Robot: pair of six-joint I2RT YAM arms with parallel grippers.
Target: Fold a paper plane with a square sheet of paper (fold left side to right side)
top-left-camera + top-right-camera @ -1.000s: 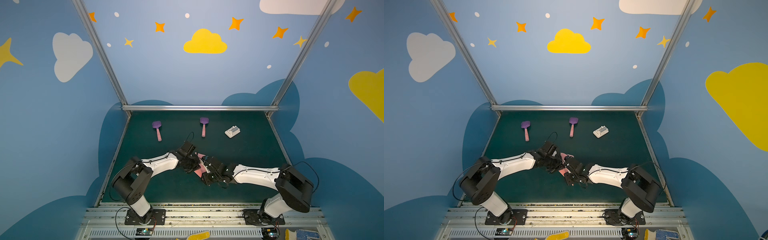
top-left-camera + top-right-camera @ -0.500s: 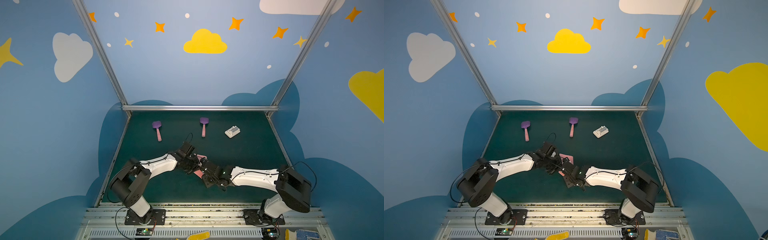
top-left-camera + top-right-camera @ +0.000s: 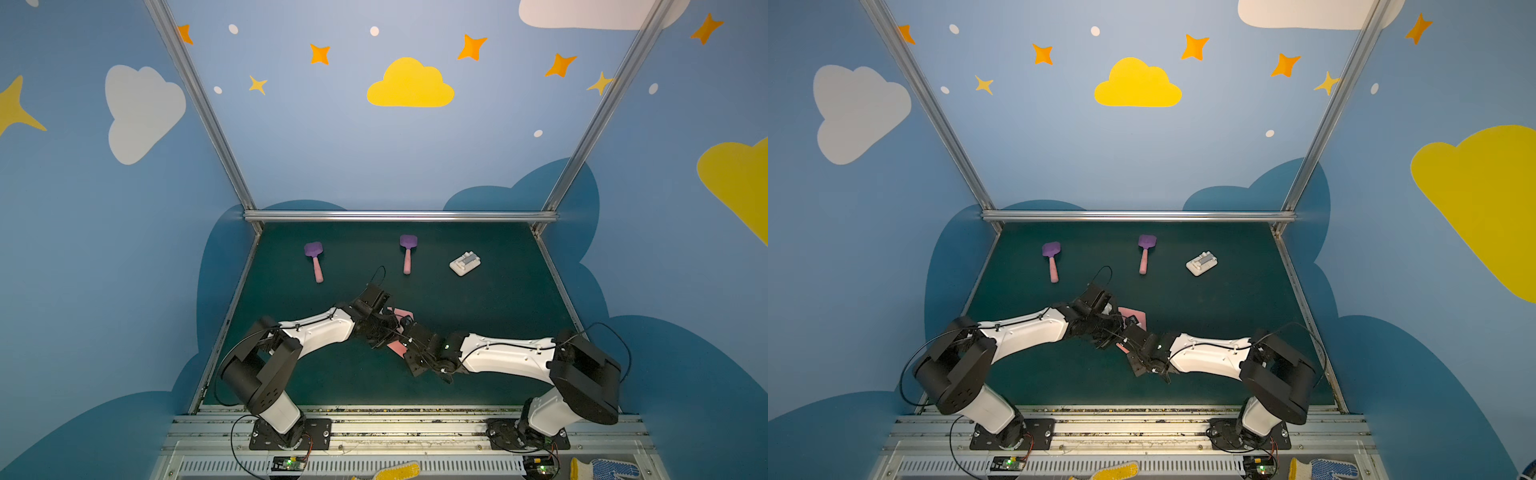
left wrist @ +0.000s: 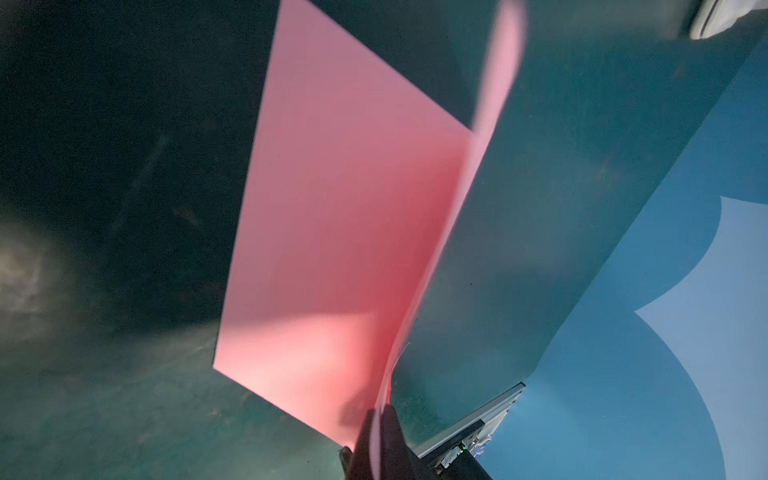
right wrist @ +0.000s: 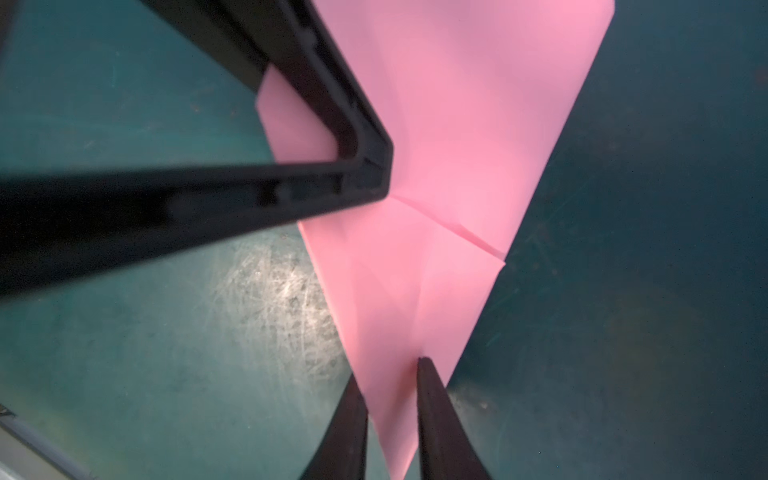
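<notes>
**Both claws meet at the folded pink paper, lower centre of the frame**

In both top views you find the folded salmon-pink sheet of paper (image 3: 402,312) (image 3: 1133,314) on the dark green surface (image 3: 478,332), just below the middle of the frame. Most of it is hidden under the two black wrists that meet over it.

Your left claw (image 4: 376,436) is pressed together on the paper. In the left wrist view, at the bottom edge of the frame, a thin flap rises from between its fingers and runs toward the upper right, blurred at its far end. The broad flat layer of the sheet (image 4: 332,208) lies on the surface beside it.

Your right claw (image 5: 388,374) has its two dark fingers (image 5: 440,424) a narrow gap apart at the bottom of the right wrist view. They straddle the pointed end of the sheet (image 5: 457,124), and pink shows between them. They are not squeezed onto it. Creases and a short slit-like edge cross the paper near mid-frame.

Toward the back of the surface, well apart from the paper, lie two purple spatulas with pink handles (image 3: 314,259) (image 3: 407,253). A small white plastic block (image 3: 464,263) lies to their right.
</notes>
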